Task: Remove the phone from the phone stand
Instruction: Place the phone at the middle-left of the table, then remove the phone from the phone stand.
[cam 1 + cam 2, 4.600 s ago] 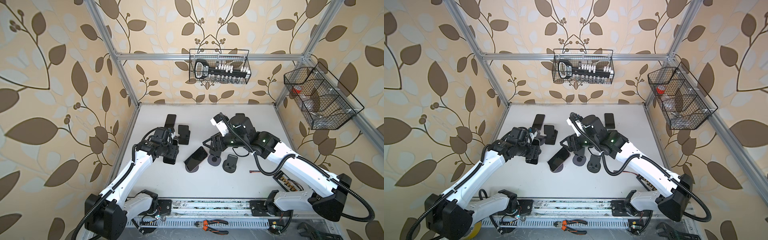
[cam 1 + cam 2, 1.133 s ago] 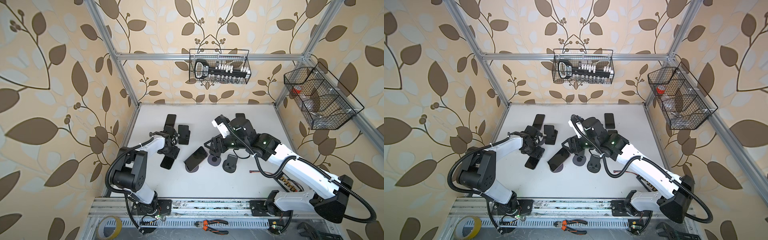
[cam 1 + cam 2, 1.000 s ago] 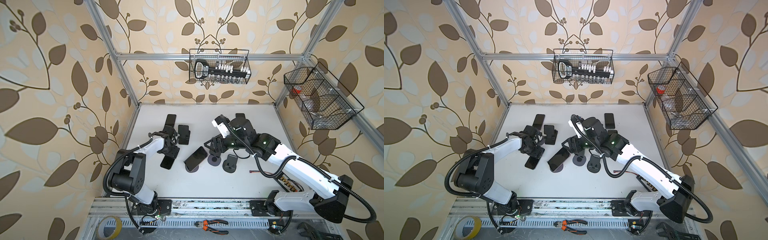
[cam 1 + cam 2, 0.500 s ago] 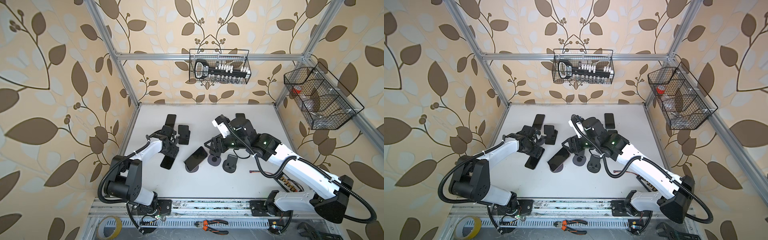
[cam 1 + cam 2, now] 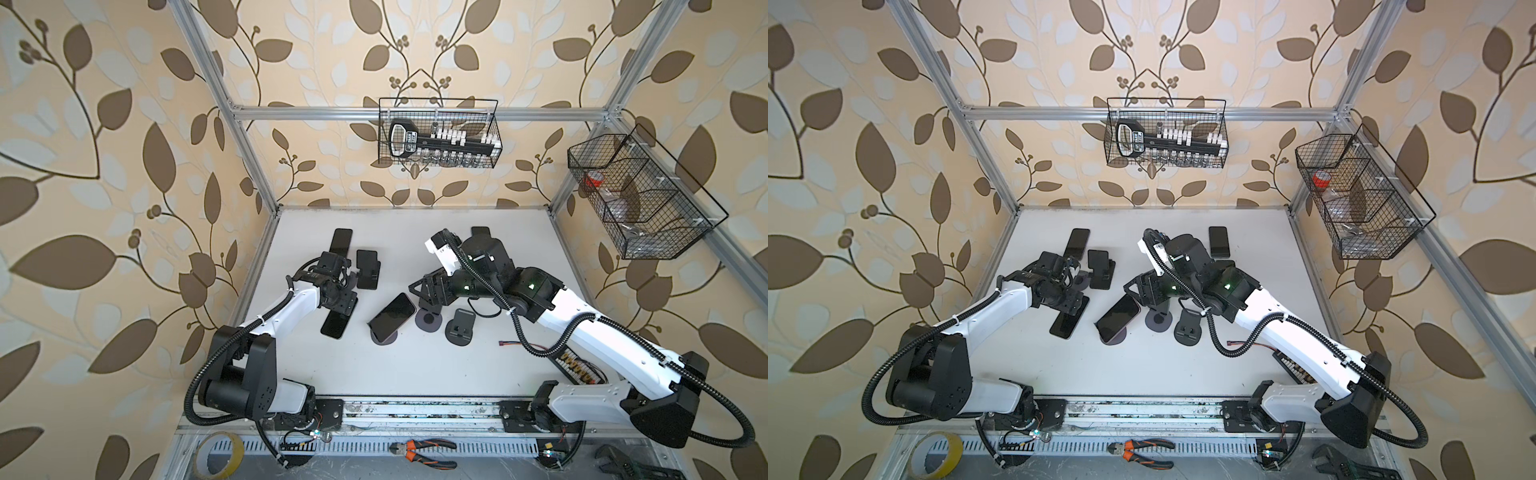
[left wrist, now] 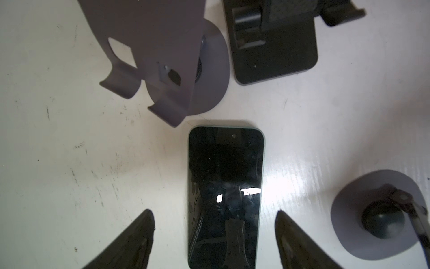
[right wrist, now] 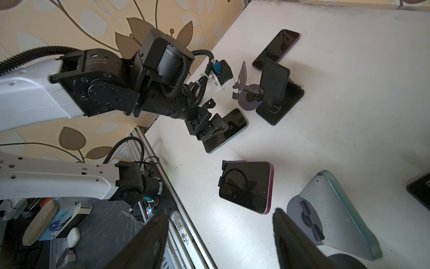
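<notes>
The left gripper [image 6: 214,212] hovers low over a green-edged phone [image 6: 225,186] that lies flat, screen up, on the white table [image 5: 415,374]. Its 2 fingers [image 6: 139,233] stand apart, 1 on each side of the phone. Bare table shows between each finger and the phone's edge, so the gripper is released and grasps nothing. Just past the phone's top end stands an empty grey stand [image 6: 160,53] with a round base. Beside that is a black stand [image 6: 274,46] on a rectangular base.

The right gripper [image 7: 220,210] hangs over the middle of the table, its jaws spread with nothing between them. Near it, a purple-edged phone [image 7: 246,186] sits tilted on a round-base stand [image 5: 388,339], with 2 small black hooks gripping 1 end.

Just beside that, the right wrist view shows a silver-backed phone [image 7: 337,209] with a teal rim. It leans on another grey round stand [image 7: 300,216]. In both top views the right gripper hides most of this phone.

A low black stand [image 5: 460,328] sits close by, toward the right arm. 2 more phones lie flat toward the back of the table, a long dark phone [image 5: 340,245] on the left and a short dark phone [image 5: 1219,241] behind the right arm.
</notes>
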Robot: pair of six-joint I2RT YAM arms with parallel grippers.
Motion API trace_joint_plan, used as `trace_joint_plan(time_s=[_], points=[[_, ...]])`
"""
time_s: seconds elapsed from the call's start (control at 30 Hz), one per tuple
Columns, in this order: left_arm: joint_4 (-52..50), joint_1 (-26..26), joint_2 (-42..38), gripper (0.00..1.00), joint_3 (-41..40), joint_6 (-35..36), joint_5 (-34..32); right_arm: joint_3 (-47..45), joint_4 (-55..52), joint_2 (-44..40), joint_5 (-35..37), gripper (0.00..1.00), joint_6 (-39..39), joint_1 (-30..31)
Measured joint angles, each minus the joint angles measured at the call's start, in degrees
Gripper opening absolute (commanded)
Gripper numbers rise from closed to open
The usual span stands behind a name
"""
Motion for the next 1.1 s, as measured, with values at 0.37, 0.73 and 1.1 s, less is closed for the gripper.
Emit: trace_joint_plan(time_s=[0.37, 0.73, 1.1], points=[[1.5, 0.0, 0.0, 0.81, -0.3, 0.0, 0.0, 0.0, 0.2, 0.0, 0.0, 0.72, 0.4, 0.1], [2.7, 0.0, -0.2, 0.81, -0.7, 0.0, 0.0, 0.0, 0.6, 2.0, -0.1, 0.72, 0.4, 0.4], [4.8, 0.0, -4.0, 0.81, -1.7, 0.0, 0.0, 0.0, 0.7, 2.2, 0.0, 0.72, 1.2, 0.9]])
